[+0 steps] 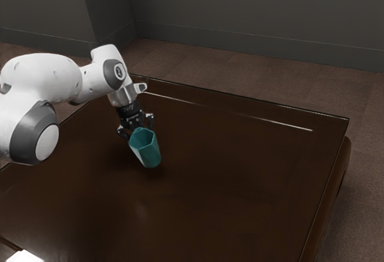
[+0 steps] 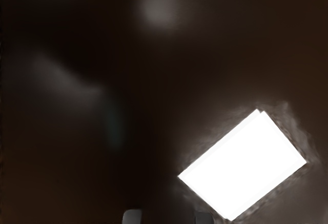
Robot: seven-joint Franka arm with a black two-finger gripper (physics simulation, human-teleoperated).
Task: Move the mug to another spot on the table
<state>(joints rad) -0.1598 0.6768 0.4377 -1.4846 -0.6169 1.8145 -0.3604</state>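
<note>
The black tool (image 1: 137, 128) is clenched on the rim of the teal mug (image 1: 146, 148), which hangs tilted, seemingly just clear of the dark glossy tabletop (image 1: 240, 172).

Dark glossy wooden table (image 1: 240, 178); brown floor (image 1: 252, 64); grey walls (image 1: 240, 4).

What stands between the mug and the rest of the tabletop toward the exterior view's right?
Nothing visible does. The gripper holds the teal mug tilted by its rim, and the dark tabletop toward the exterior view's right shows no objects in the way.
</note>
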